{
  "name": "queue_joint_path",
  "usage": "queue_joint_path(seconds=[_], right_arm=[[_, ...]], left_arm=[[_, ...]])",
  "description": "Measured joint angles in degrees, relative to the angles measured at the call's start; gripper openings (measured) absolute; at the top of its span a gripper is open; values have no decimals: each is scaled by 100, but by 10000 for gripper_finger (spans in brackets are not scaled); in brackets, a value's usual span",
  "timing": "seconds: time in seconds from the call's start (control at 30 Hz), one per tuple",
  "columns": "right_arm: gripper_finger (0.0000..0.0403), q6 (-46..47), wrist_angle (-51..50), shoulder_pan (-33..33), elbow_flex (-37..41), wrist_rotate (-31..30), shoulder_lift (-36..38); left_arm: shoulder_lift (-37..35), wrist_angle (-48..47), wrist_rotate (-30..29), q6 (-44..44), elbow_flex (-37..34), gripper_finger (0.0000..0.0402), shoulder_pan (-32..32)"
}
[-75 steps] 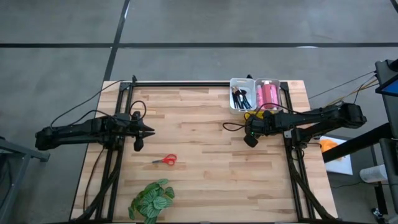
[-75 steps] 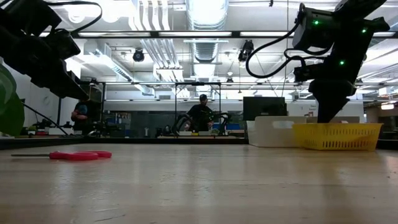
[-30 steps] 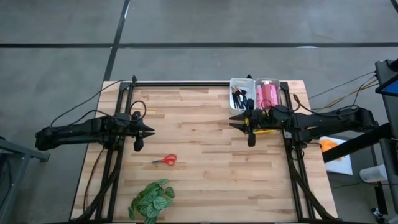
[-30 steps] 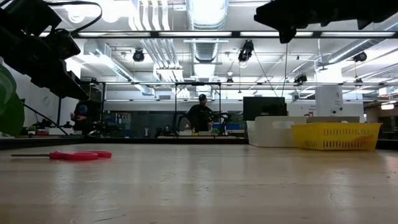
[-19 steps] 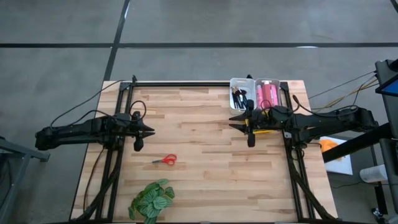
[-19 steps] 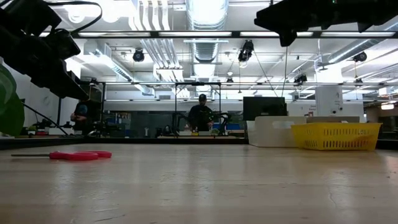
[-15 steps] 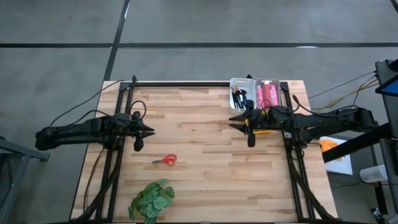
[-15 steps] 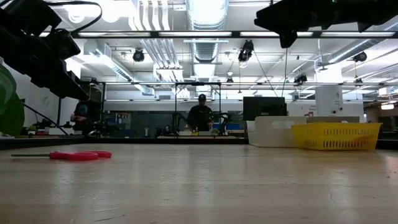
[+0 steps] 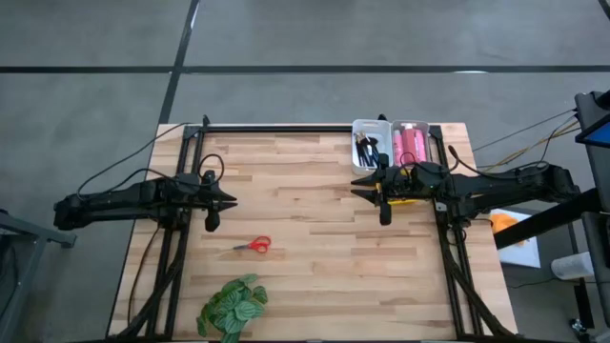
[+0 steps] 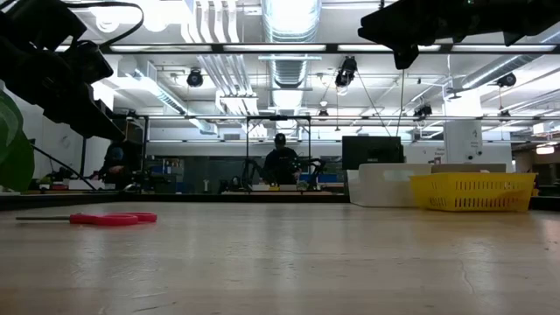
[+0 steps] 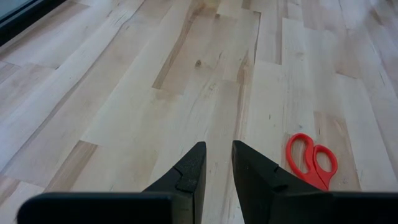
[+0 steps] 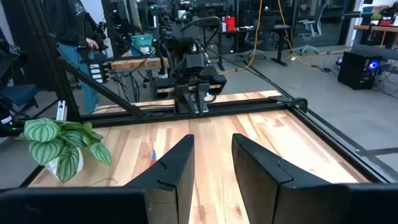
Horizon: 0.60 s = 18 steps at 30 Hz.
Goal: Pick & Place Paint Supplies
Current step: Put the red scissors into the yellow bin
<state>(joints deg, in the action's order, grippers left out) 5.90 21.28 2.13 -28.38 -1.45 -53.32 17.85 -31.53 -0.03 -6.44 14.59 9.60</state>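
- Step in hand, as judged: between picks; most supplies already binned, one pair of scissors left out; neither arm engaged on it.
- Red scissors (image 9: 254,245): flat on the tabletop (image 9: 315,229), left of centre, just ahead of the plant; handle loops show in the left wrist view (image 11: 311,160); nothing touching them.
- Brushes (image 9: 369,149): dark-handled, lying in the left white bin (image 9: 356,125) at the far right of the tabletop.
- Pink tubes (image 9: 412,145): in the adjoining white bin (image 9: 426,127); their count cannot be told.
- Left hand (image 9: 230,202): raised over the left side, near the scissors but apart from them; fingers (image 11: 189,171) part open with a narrow gap; holding nothing.
- Right hand (image 9: 359,184): hovering just in front of the bins, pointing toward centre; fingers (image 12: 176,167) part open; holding nothing.
- Next move, as judged: the nearer left hand to swing above the scissors, open wider, descend and close across the flat handles; a low, square approach is called for, since the scissors lie thin against the wood; then a carry across to the bins.
- Plant (image 9: 232,305): green, leafy, at the near left edge; not a supply.
- Surface: pale butcher-block wood in planks, black frame rails along the sides.
- Room: a yellow basket (image 10: 473,191) and white box at the low view's right; workshop behind, strip lights and ducts overhead; persons (image 10: 280,163) at distant benches; grey floor around.
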Motion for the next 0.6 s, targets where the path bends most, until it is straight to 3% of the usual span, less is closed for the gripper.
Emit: queue_joint_path(seconds=[0.37, 0.6], right_arm=[[107, 7, 0, 0, 1, -2, -8], [107, 7, 0, 0, 0, -2, -10]], left_arm=[[0, 46, 1, -3, 0, 80, 0], [4, 1466, 0, -15, 0, 81, -1]])
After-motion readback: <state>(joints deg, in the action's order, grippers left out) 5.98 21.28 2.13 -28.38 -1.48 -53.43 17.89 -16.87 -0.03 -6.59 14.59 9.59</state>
